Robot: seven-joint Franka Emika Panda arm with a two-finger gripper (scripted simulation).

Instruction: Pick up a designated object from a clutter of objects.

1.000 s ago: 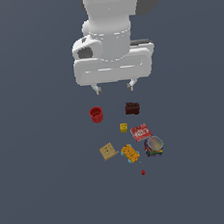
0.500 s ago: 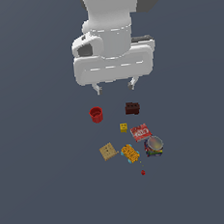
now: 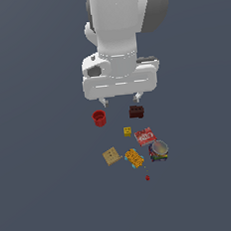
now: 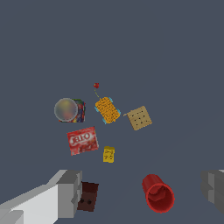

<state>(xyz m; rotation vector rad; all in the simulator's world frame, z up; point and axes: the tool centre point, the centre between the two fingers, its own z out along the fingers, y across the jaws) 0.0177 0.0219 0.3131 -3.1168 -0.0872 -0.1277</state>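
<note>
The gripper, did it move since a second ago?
Yes. The gripper has come down a little, closer to the red cup and the dark brown block.

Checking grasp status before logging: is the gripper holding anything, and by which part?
Nothing is held. The gripper hangs open above the clutter; the tiny yellow block lies untouched on the surface.

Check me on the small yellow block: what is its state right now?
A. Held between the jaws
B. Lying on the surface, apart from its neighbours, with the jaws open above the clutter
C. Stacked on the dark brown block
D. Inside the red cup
B. The small yellow block lies free on the surface between the red cup and the red packet, while the gripper hangs above with its jaws spread and empty.
</note>
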